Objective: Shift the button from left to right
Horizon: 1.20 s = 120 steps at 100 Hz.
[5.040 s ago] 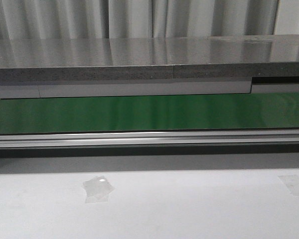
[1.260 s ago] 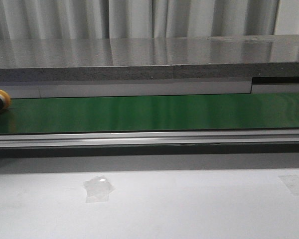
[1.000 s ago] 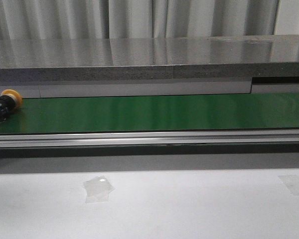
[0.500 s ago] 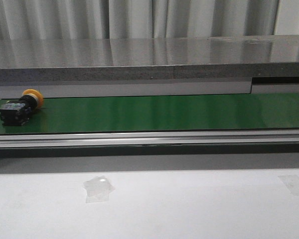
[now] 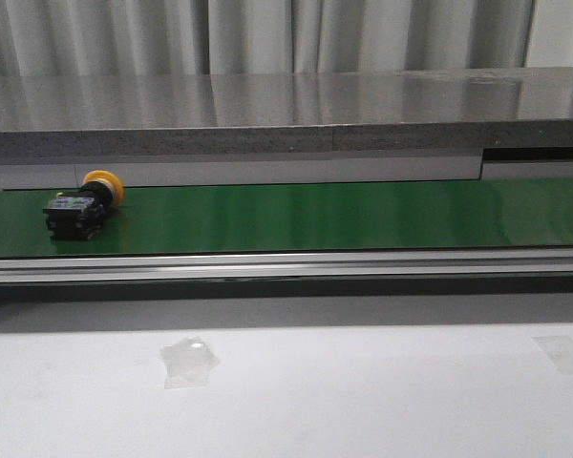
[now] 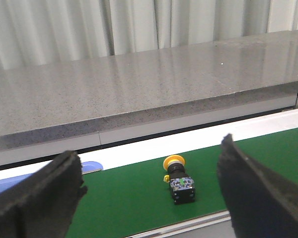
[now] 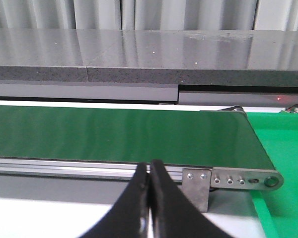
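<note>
Yellow-capped button (image 5: 79, 209) on green belt (image 5: 315, 216), belt ends cut off

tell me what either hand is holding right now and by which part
Nothing is held. The left hand is open, apart from the button lying on the green belt. The right hand is shut on nothing.

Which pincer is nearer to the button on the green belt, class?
Left. The open left pincer faces the button lying on the belt ahead of it. The shut right pincer views the belt's other end; no button shows there.
</note>
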Motion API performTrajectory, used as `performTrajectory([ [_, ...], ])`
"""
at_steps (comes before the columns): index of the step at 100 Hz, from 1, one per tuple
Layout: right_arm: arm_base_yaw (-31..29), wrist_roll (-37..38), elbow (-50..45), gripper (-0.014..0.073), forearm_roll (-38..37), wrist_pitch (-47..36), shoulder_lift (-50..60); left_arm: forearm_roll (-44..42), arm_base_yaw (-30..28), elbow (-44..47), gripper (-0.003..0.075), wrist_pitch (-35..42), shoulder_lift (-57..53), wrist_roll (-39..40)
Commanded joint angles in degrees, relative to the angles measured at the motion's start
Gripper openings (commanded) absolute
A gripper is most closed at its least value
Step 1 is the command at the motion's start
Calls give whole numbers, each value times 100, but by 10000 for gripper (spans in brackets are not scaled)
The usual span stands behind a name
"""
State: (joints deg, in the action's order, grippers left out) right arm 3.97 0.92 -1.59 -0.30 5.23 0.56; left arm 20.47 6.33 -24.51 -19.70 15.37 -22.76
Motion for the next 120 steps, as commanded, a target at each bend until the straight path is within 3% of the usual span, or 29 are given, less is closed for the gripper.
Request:
performTrajectory([
  [1,5,-11,90,-68,-43,-429,111,63,42,-95,545,412,26,13],
  [22,5,-11,90,-68,-43,-429,111,63,42,-70,541,412,26,13],
  [30,5,-11,90,-68,-43,-429,111,63,42,-70,487,426,26,13],
  [65,5,-11,90,-68,-43,-429,111,63,42,-70,-21,426,26,13],
  [99,5,-11,90,-68,-45,-492,111,55,42,-70,-20,426,26,13],
  [120,5,-11,90,-68,-45,-1150,111,55,42,-70,-20,426,26,13],
])
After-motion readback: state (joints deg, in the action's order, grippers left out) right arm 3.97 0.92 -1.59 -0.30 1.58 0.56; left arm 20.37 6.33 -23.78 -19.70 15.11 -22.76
